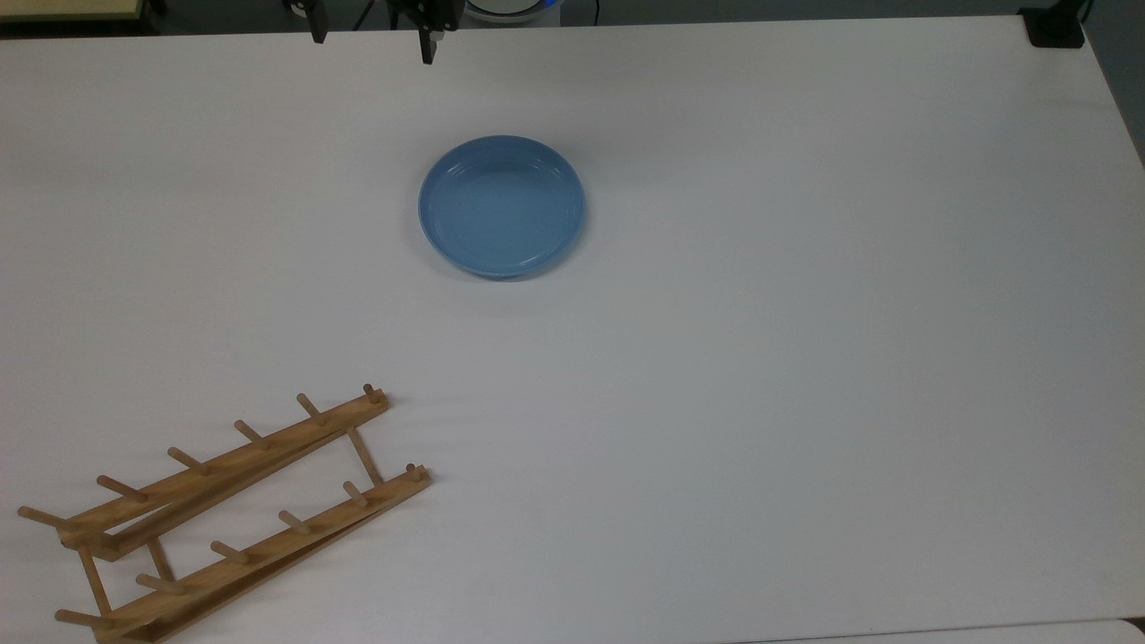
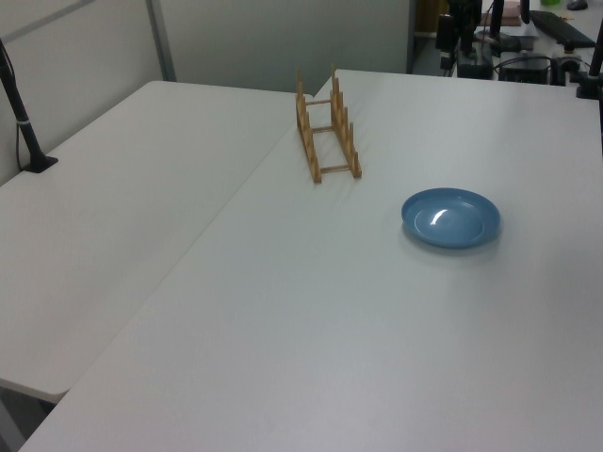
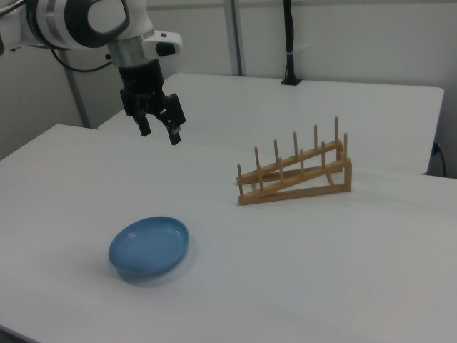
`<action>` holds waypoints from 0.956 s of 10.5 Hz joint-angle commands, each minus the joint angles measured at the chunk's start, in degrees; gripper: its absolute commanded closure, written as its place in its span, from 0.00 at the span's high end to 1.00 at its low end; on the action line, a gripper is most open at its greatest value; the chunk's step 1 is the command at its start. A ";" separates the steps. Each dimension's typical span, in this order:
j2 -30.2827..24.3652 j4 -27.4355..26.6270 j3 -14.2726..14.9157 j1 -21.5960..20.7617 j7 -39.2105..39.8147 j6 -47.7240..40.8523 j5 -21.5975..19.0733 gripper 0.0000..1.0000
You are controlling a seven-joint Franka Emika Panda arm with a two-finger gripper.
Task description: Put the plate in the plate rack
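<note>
The light-blue plate (image 1: pixel 502 206) lies flat on the white table, a little above the middle of the top view; it also shows as the plate (image 2: pixel 450 217) and the plate (image 3: pixel 149 247). The wooden plate rack (image 1: pixel 224 512) stands with its pegs up at the top view's lower left, seen too as the rack (image 2: pixel 326 137) and the rack (image 3: pixel 294 174). My gripper (image 3: pixel 159 131) hangs open and holds nothing, high above the table, up and behind the plate in the right view. In the top view the gripper (image 1: pixel 373 43) sits at the top edge.
A second white table (image 2: pixel 122 198) adjoins on the left view's left. A black clamp post (image 2: pixel 24 122) stands on it, seen as the post (image 3: pixel 289 43) in the right view. Another black mount (image 1: pixel 1055 27) sits at the top view's upper right corner.
</note>
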State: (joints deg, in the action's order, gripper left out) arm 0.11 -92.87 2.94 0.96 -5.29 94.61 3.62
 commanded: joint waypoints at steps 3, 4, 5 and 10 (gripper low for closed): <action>-0.46 -0.20 -0.04 -0.61 -0.51 -0.21 0.68 1.00; -0.46 -0.20 -0.04 -0.61 -0.51 -0.21 0.68 1.00; -0.37 -0.20 -0.04 -0.61 -0.51 -0.12 0.77 1.00; 0.94 -0.73 -0.13 -1.05 8.68 0.93 0.60 1.00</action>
State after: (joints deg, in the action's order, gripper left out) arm 0.41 -92.93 2.86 0.64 -3.37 94.73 3.62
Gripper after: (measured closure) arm 0.000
